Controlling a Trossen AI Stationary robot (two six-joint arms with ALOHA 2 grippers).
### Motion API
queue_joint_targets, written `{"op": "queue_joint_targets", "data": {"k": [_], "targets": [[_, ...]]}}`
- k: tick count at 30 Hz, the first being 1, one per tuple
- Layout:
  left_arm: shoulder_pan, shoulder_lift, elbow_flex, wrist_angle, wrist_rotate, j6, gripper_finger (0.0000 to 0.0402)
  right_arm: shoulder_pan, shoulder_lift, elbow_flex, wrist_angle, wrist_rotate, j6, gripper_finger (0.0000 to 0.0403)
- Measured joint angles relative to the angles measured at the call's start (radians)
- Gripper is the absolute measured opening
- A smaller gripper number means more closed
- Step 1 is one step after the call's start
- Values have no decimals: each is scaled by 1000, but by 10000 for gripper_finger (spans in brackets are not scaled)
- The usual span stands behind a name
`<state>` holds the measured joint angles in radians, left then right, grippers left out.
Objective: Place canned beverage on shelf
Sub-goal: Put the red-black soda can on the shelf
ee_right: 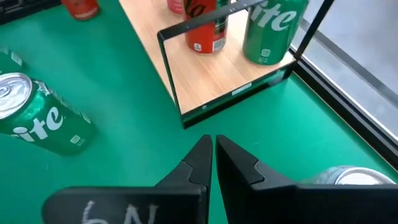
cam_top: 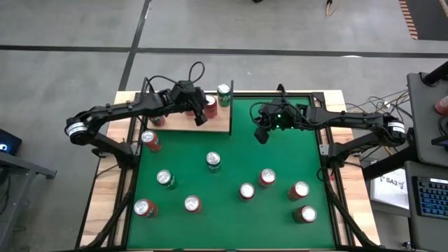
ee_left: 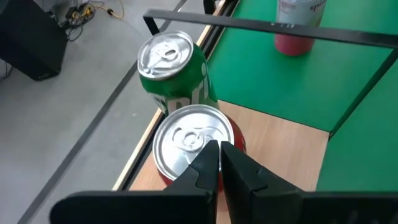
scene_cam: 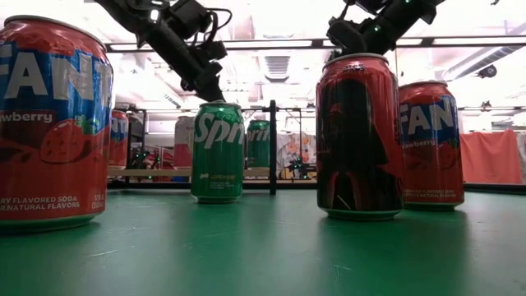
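Left gripper [ee_left: 219,151] closed, empty – tips just over red can [ee_left: 194,140] on shelf [cam_top: 217,123]; right gripper [ee_right: 213,149] closed – above green felt.

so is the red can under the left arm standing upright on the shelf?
Upright: the red can shows its round lid facing up, base on the shelf.

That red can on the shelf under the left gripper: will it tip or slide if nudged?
Likely tips before it slides: the red can stands upright, taller than wide, on the shelf. Its smooth metal skin probably slips from a light touch. The green can right beside it may get knocked.
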<state>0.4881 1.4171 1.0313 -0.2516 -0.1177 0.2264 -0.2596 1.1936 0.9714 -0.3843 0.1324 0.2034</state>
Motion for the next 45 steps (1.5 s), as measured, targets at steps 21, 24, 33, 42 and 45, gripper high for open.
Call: {"op": "queue_joint_targets", "data": {"k": [21, 24, 33, 42, 45], "targets": [[0, 46, 5, 40, -33, 7, 0, 0, 0, -9, 0, 1, 7, 12], [1, 46, 5, 46, -35, 7, 0, 0, 0, -9, 0, 1, 6, 12], [1, 34, 5, 96, -111, -3, 0, 0, 0, -36, 48, -50, -151, 12], [-4, -6, 5, 68, 94, 45, 0, 0, 0, -45, 118, -134, -231, 12], [-5, -3, 5, 56, 112, 47, 0, 0, 0, -45, 128, -134, -230, 12]]}}
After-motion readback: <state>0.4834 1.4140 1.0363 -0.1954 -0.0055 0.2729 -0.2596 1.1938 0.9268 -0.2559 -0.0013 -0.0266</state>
